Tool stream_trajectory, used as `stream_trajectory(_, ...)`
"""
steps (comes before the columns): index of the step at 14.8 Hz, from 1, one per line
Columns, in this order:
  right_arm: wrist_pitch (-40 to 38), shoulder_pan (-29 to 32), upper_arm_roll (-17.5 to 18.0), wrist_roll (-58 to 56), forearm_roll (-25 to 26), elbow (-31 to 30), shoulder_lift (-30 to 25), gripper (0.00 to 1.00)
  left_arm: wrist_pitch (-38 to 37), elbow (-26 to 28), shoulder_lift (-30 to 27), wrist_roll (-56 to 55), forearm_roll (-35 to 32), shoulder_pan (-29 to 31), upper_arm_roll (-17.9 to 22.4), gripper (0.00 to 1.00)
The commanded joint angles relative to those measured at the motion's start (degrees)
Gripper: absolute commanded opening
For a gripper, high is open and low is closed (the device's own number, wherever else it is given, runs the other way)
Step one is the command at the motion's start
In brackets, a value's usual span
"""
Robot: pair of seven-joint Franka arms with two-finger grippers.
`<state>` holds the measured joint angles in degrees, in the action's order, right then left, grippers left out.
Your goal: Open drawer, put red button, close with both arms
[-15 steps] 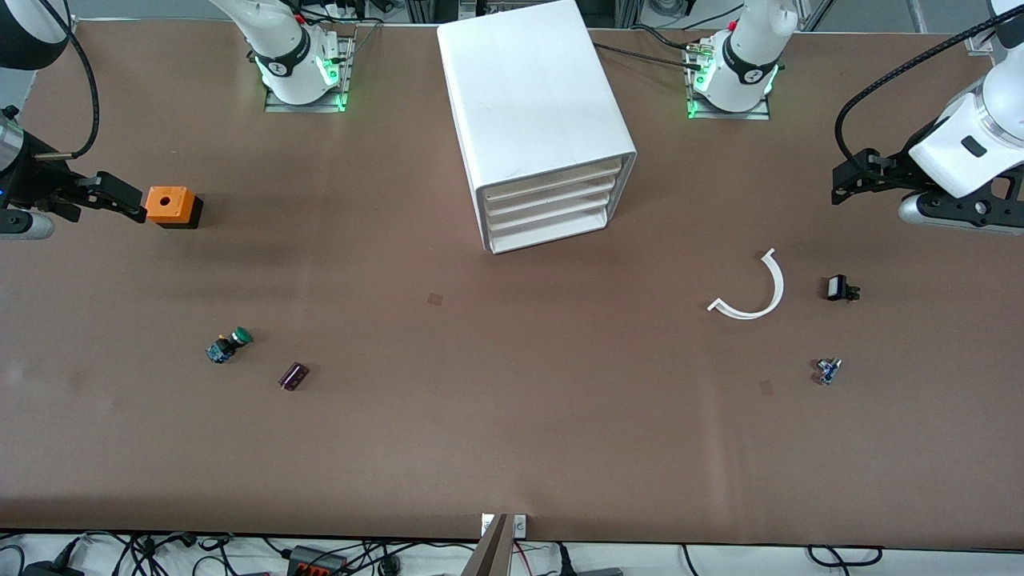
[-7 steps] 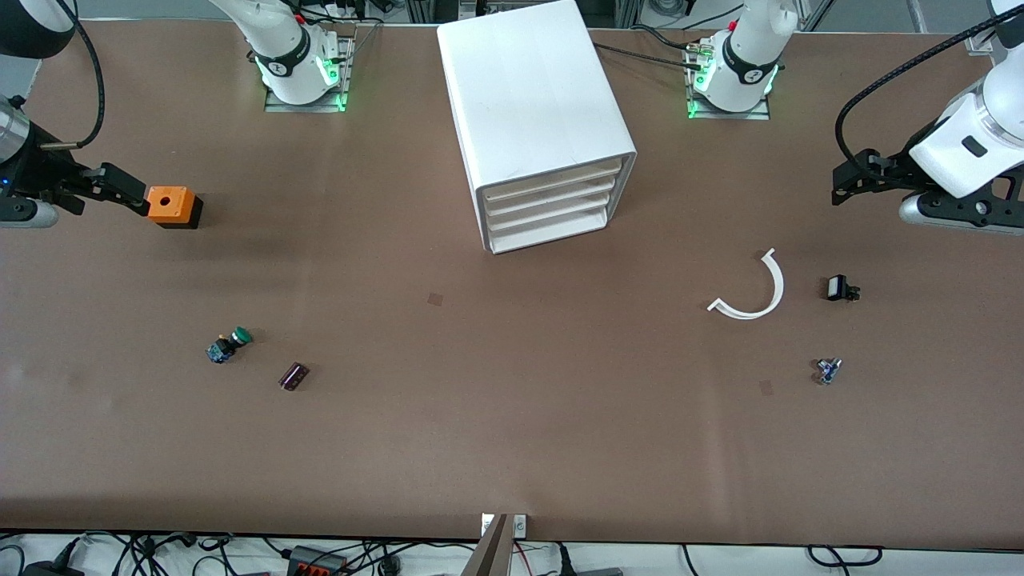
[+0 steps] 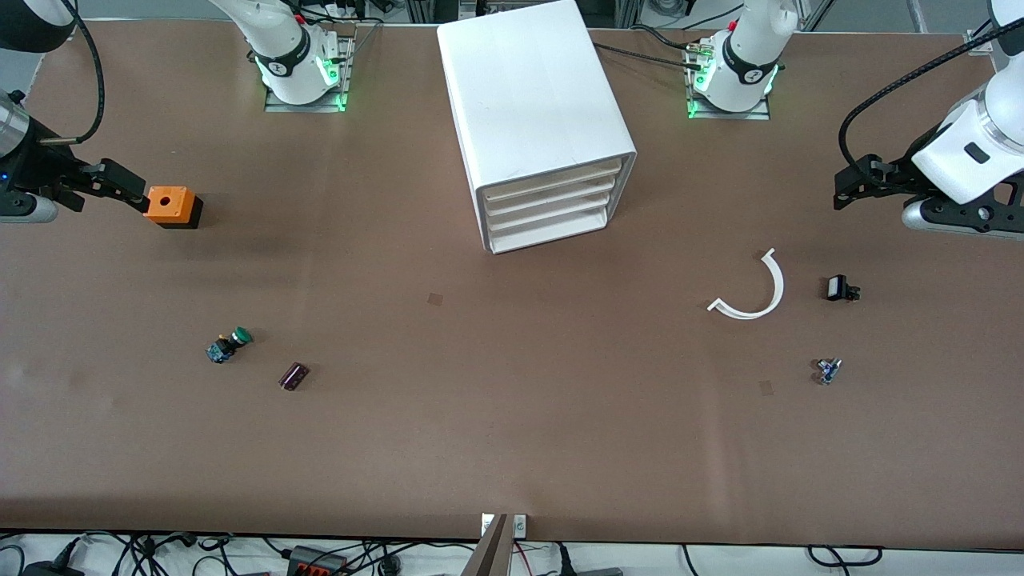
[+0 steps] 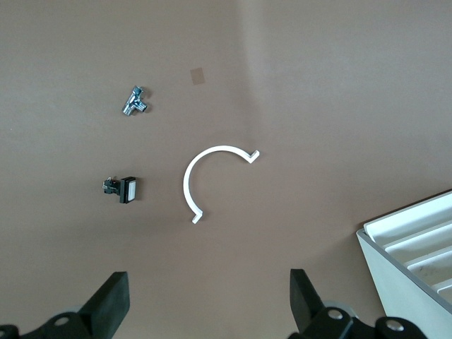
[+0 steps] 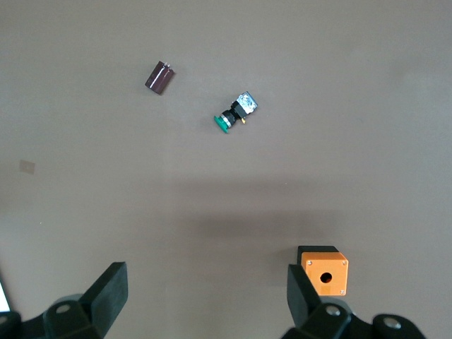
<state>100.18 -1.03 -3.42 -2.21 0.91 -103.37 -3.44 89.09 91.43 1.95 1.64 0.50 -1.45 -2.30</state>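
The white box cabinet (image 3: pixel 534 112) stands mid-table between the arm bases; its stacked white drawers (image 3: pixel 552 210) are all shut. A corner of it shows in the left wrist view (image 4: pixel 417 244). No red button shows in any view. My left gripper (image 3: pixel 846 186) hangs open and empty over bare table at the left arm's end, also seen in its wrist view (image 4: pixel 208 300). My right gripper (image 3: pixel 120 188) hangs open and empty at the right arm's end, just beside the orange box (image 3: pixel 170 206), also seen in its wrist view (image 5: pixel 205 293).
A green-capped button (image 3: pixel 229 345) and a dark purple cylinder (image 3: pixel 294 376) lie nearer the front camera than the orange box. A white arc piece (image 3: pixel 752 292), a small black switch (image 3: pixel 839 288) and a small metal part (image 3: pixel 828 370) lie toward the left arm's end.
My right gripper has barely moved. My left gripper has shifted a little. Nothing on the table moved.
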Motion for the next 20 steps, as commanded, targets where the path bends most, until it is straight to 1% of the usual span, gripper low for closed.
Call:
stream_trajectory(1, 0.72, -0.03, 0.34, -0.43, 0.85, -1.22, -1.31, 1.0, -0.24, -1.78, 1.04, 1.09, -0.68, 0.13, 0.1, 1.0)
stream_trajectory(6, 0.63, -0.03, 0.34, -0.43, 0.76, -1.22, -1.31, 1.0, 1.08, -0.99, 0.78, 0.39, -0.68, 0.21, 0.19, 1.0)
stream_trajectory(11, 0.63, -0.03, 0.34, -0.43, 0.85, -1.22, -1.22, 1.0, -0.15, -1.42, 0.95, 1.08, -0.68, 0.22, 0.45, 1.0)
stream_trajectory(20, 0.63, 0.06, 0.34, -0.43, 0.85, -1.22, -1.31, 1.0, -0.24, -1.52, 1.04, 0.65, -0.68, 0.3, 0.54, 1.0)
